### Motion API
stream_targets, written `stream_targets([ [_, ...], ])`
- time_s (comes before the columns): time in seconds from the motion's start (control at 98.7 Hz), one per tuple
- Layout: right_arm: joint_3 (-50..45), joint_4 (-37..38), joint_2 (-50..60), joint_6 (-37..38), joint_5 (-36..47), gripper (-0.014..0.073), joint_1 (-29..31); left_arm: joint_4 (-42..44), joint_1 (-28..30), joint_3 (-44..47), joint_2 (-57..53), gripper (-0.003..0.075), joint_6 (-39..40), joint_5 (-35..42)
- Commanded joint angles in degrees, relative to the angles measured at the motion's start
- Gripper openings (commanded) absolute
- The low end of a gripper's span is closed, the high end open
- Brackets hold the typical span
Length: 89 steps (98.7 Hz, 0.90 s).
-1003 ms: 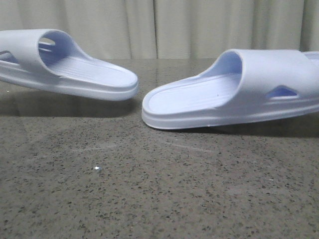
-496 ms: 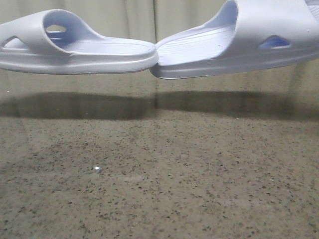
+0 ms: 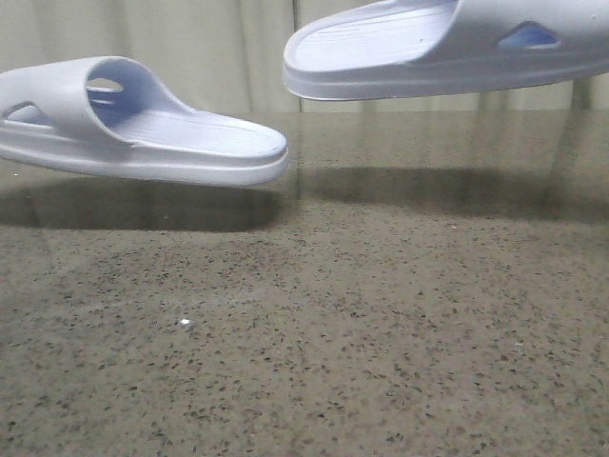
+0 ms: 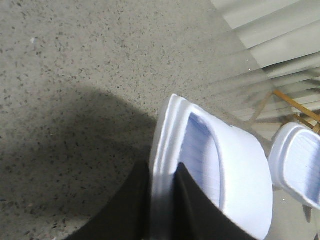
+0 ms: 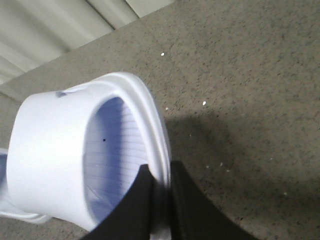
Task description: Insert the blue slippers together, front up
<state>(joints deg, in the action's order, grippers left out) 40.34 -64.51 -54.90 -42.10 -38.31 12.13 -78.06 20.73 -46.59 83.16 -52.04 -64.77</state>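
Observation:
Two pale lavender-blue slippers hang in the air over the speckled table (image 3: 314,362). The left slipper (image 3: 143,133) is low at the left, its open heel end pointing right. The right slipper (image 3: 447,43) is higher, at the top right, its open heel end pointing left, above and just past the left one's end. My left gripper (image 4: 162,172) is shut on the sole edge of the left slipper (image 4: 235,175). My right gripper (image 5: 157,172) is shut on the sole edge of the right slipper (image 5: 65,150). Neither gripper shows in the front view.
A pale curtain (image 3: 219,48) hangs behind the table's far edge. The slippers' dark shadows (image 3: 143,205) lie on the table. A wooden frame (image 4: 295,107) shows past the table in the left wrist view.
Both slippers rose off the table and met end to end. Since then the left slipper has dropped and the right one has risen, so they are apart again.

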Motion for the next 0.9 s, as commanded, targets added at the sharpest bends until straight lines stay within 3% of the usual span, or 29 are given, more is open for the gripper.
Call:
stream_targets([
  [0.0,2.13,-3.26,-0.57,-0.84,-1.85,-0.0107,0.29,-6.62,0.28,-1.22,-0.8,0.0015,-0.16,-5.21],
  [0.223,2.13,-5.41,-5.68,-1.19,-6.79,-0.0107,0.29,-9.51,0.08,0.31,0.05,0.0015,-0.16,-7.81],
  [0.466,2.13,-14.48,-13.63,-9.4,-13.65,-0.0106,0.29,-11.53,-0.35,3.41,0.05,0.0015,-0.16,-7.81],
  [0.891,7.59,-14.85,-20.05,-11.75,-18.35,-0.0106,0.29,-15.3,-6.81,3.57,0.05,0.0015,-1.18,-7.81],
])
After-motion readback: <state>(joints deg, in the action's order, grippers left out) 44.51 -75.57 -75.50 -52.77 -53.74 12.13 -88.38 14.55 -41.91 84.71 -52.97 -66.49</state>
